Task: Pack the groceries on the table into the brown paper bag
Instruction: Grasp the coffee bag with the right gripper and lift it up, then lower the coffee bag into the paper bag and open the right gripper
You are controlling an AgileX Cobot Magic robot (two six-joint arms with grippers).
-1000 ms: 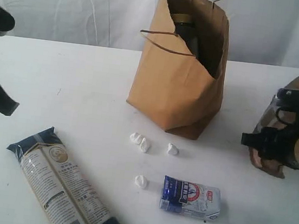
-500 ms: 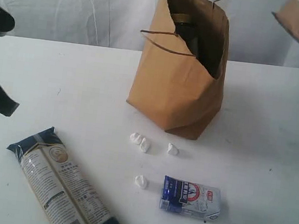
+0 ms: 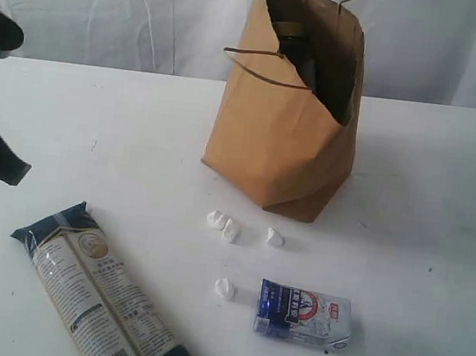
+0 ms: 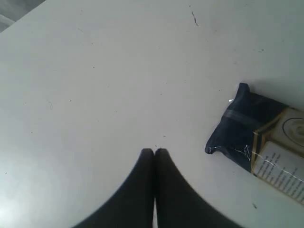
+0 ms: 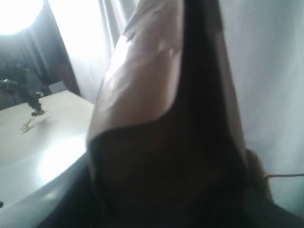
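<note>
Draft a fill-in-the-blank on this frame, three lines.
The jar sits ___ the bag.
The left gripper is ___, holding nothing.
In the exterior view, the carton lies to the ___ of the noodle pack.
Missing: inside; shut; right.

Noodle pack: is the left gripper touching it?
Apart. The left wrist view shows bare table between the shut left gripper and the noodle pack.

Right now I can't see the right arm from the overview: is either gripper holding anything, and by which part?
The right gripper holds the glossy orange-brown pouch; the gripped part is hidden. The left gripper is shut on nothing.
</note>
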